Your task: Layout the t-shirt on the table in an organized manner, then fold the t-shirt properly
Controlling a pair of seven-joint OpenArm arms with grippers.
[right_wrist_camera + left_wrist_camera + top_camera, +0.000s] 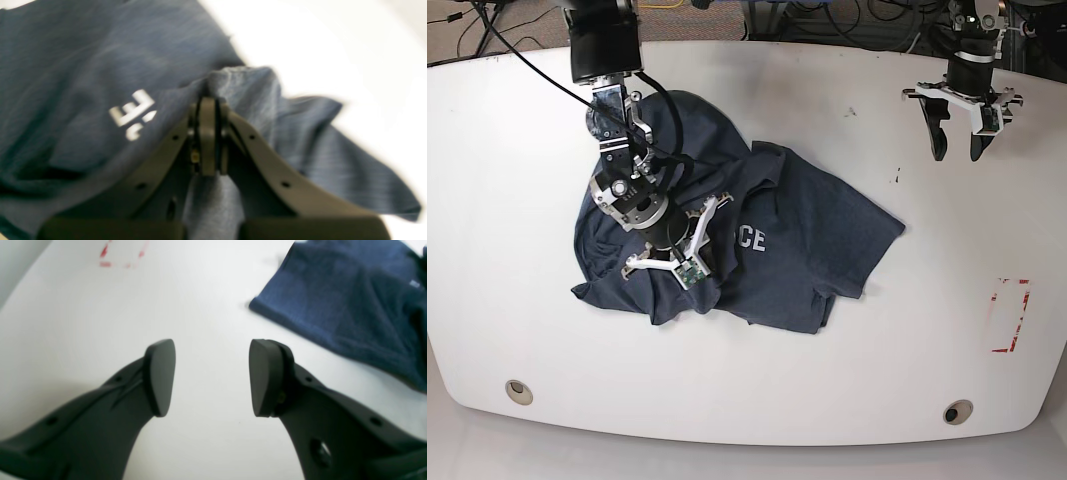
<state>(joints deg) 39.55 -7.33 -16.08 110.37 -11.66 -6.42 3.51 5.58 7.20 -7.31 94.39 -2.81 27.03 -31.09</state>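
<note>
One crumpled navy heathered cotton t-shirt lay bunched left of centre on your glossy white table, right gripper pinched shut on a fold, left gripper half open, empty; laying-out stage, spreading needed next.

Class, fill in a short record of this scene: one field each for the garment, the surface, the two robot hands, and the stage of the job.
garment: t-shirt, dark blue, crumpled in a heap, white lettering showing
surface: table, glossy white, red marking near its edge
right hand: right hand shut on a raised fold of the t-shirt
left hand: left hand open, over bare table, apart from the t-shirt, holding nothing
stage: t-shirt not yet spread flat; folding not begun
</note>
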